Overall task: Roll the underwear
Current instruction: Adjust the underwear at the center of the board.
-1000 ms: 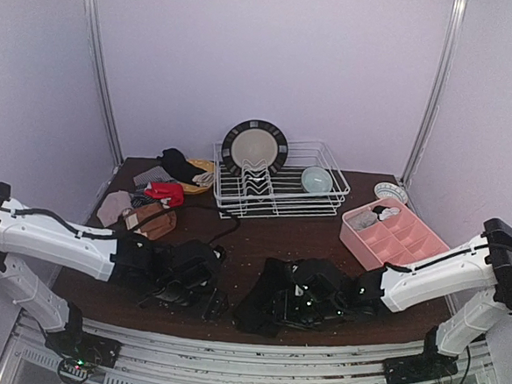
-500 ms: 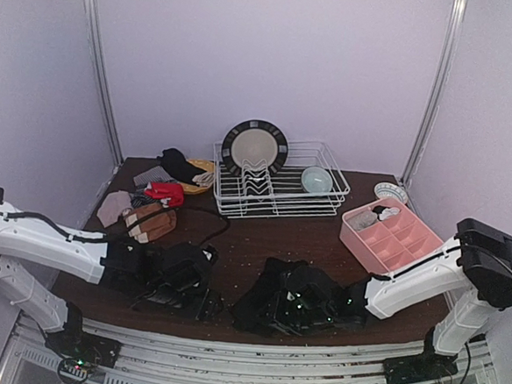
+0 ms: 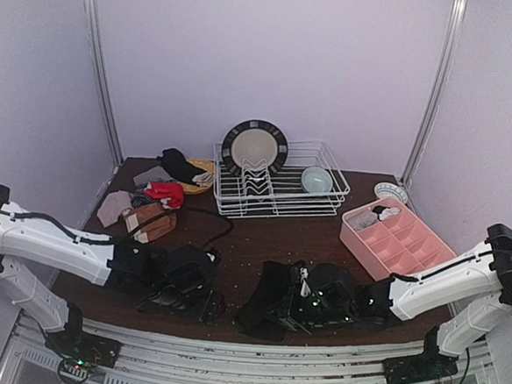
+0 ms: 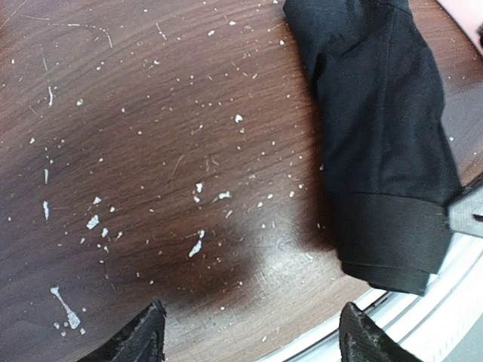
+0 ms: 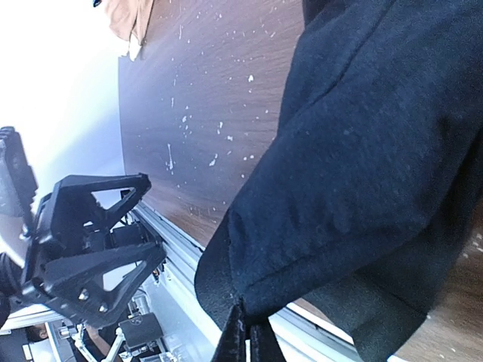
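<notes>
A black underwear [image 3: 266, 300] lies bunched at the table's near edge, in the middle. My right gripper [image 3: 299, 302] is shut on its edge. The right wrist view shows the fingertips [image 5: 245, 335] pinching the dark hem [image 5: 226, 286], which is lifted over the table's rail. In the left wrist view the same garment [image 4: 381, 143] lies folded to the right. My left gripper [image 4: 253, 343] stands open above bare wood just left of it, holding nothing. More underwear is piled at the back left: red [image 3: 164, 193], brown [image 3: 151, 221], beige [image 3: 113, 207] and black [image 3: 179, 162].
A white wire dish rack [image 3: 326, 199] at the back holds a dark-rimmed plate [image 3: 254, 146] and a pale bowl [image 3: 317, 180]. A pink compartment tray [image 3: 421, 247] sits at the right, with a small dish [image 3: 390, 192] behind it. A black cable [image 3: 214, 229] crosses the left-middle table.
My right gripper has closed on the black underwear's edge and drawn it slightly right, bunching the cloth narrower. The left gripper has stayed open and almost in place.
</notes>
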Motion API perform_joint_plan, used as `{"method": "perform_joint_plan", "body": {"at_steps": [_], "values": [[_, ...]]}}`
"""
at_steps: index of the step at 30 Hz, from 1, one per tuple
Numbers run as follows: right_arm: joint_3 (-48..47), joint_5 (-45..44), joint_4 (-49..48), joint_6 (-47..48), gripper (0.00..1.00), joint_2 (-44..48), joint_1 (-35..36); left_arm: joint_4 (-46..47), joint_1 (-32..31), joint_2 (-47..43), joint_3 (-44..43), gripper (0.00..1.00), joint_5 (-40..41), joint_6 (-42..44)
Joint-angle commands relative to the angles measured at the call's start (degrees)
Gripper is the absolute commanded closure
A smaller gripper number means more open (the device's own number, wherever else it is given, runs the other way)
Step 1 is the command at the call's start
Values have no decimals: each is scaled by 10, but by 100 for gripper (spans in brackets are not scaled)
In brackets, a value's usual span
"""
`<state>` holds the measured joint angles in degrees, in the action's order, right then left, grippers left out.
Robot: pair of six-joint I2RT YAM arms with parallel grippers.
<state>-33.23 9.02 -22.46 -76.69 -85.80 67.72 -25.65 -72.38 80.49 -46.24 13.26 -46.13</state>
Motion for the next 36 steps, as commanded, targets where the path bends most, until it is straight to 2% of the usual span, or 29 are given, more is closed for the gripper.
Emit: {"method": "perform_joint_plan", "body": {"at_steps": [1,12,15,20,23,31,34,36], "values": [[24,-24,36,17,100,33,4,31,1,14,1,25,-4,-3],[78,-62,82,60,100,69,1,48,1,37,-10,24,-18,2],[95,-52,44,62,100,61,-3,62,1,43,-10,24,-28,2],[148,-17,-109,55,100,36,-15,109,1,54,-14,21,-61,8],[164,-1,-166,65,100,20,-20,129,1,69,-24,19,-79,10],[180,21,-200,104,100,-22,-25,158,1,118,-63,19,-109,19],[191,20,-201,108,100,-25,-25,162,1,141,-83,23,-113,26],[194,19,-195,113,100,-24,-24,163,1,169,-104,29,-126,31]]}}
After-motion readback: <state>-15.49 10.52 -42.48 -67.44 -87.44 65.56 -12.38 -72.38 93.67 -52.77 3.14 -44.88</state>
